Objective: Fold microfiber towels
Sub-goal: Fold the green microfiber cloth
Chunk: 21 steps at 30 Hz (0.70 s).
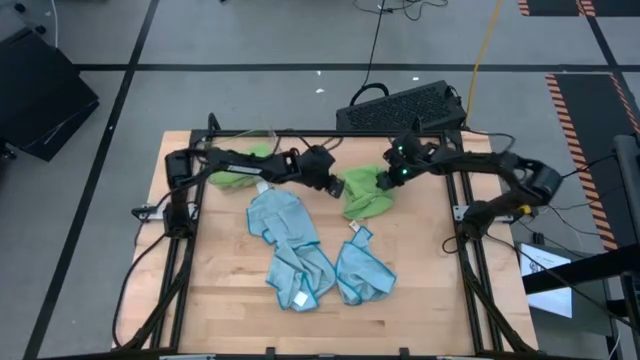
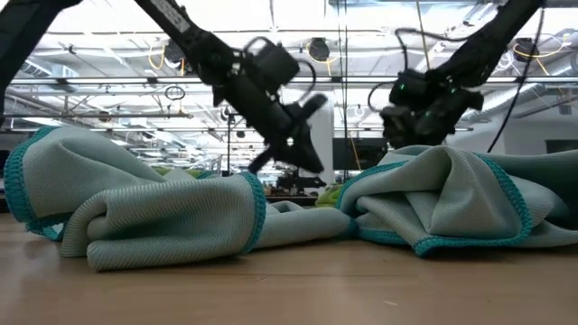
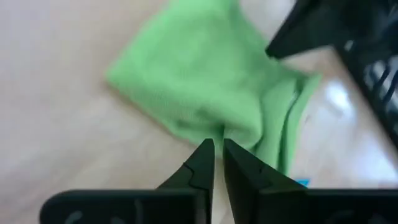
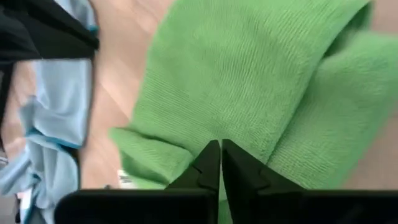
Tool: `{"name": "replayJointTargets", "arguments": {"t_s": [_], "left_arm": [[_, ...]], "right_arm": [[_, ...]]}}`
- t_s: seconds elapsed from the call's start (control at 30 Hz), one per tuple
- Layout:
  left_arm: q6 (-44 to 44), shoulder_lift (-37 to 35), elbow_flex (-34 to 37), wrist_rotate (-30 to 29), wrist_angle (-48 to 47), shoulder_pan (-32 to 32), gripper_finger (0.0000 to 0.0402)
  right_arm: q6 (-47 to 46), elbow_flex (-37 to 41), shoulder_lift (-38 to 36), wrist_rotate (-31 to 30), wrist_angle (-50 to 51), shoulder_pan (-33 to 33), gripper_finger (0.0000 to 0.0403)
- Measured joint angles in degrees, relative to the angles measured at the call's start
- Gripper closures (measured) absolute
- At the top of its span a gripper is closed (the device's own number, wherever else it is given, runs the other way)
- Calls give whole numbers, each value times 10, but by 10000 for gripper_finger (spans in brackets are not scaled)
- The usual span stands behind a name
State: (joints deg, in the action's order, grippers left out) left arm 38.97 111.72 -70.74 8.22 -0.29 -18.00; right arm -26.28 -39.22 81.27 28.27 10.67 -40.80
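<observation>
While both grippers (image 1: 335,186) (image 1: 388,177) hover near the green towel (image 1: 366,195) | blue towels (image 1: 290,245) nearer | keyboard (image 1: 400,108) behind

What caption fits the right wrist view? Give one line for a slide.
Right gripper, fingers shut, hovers over the lime green towel; light blue towels lie beyond on the wooden table.

A pale wooden table top (image 1: 230,300) fills the middle of the high view; around it lies grey floor (image 1: 250,30) crossed by dark lines; a black keyboard (image 1: 400,108) sits past its far edge; orange-black hazard tape (image 1: 590,110) runs at right; ceiling trusses and lights (image 2: 108,63) span the low view.
</observation>
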Motion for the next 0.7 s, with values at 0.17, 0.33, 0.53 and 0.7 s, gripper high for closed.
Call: {"name": "replayJointTargets", "arguments": {"t_s": [0.17,0.33,0.53,0.7], "left_arm": [[17,-17,-28,-20,-16,-27,322],[-16,20,-97,-22,-67,-73,211],[-92,78,-194,14,-112,-110,118],[-134,93,-223,31,-197,-118,95]], "right_arm": [[-16,-18,-51,-15,44,-24,361],[50,-153,-6,-43,147,-39,297],[157,-319,137,-45,295,-67,223],[212,-381,228,-65,395,-87,190]]}}
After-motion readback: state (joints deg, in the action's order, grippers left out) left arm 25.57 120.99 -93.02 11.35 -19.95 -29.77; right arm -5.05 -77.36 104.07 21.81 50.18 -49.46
